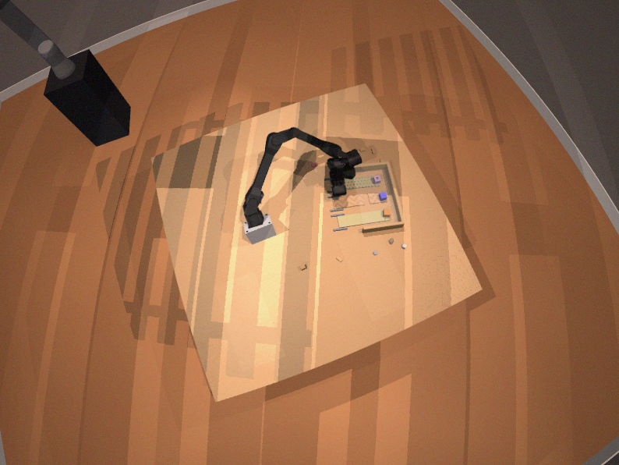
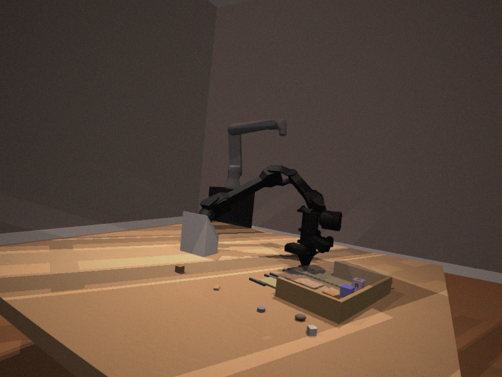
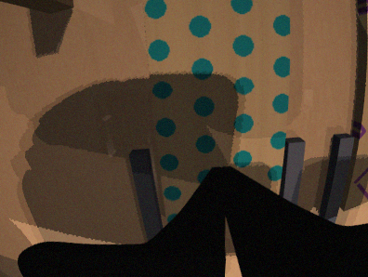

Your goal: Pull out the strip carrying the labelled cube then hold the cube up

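Observation:
My gripper (image 2: 305, 267) (image 3: 220, 176) is shut and empty, its tips low over the near end of the teal-dotted strip (image 1: 367, 182) (image 3: 243, 46), between two dark rails. A lilac cube (image 1: 376, 179) (image 2: 358, 283) with a dark letter sits on that strip's far end. The dotted strip shows no gap where visible; my arm hides part in the top view. The zigzag strip (image 1: 348, 200) (image 2: 310, 283) has a gap before the piece bearing the blue cube (image 1: 383, 196) (image 2: 347, 290). The plain yellow strip (image 1: 359, 218) looks unbroken and bears an orange cube (image 1: 386, 212).
A low-walled frame (image 1: 394, 189) (image 2: 308, 302) borders the strips' far end and sides. Dark rails (image 1: 340, 228) (image 3: 294, 167) flank their near ends. A dark stone (image 1: 391, 241) (image 2: 300, 317), a white cube (image 1: 404, 246) (image 2: 312, 330) and a brown block (image 1: 302, 267) (image 2: 179, 269) lie outside.

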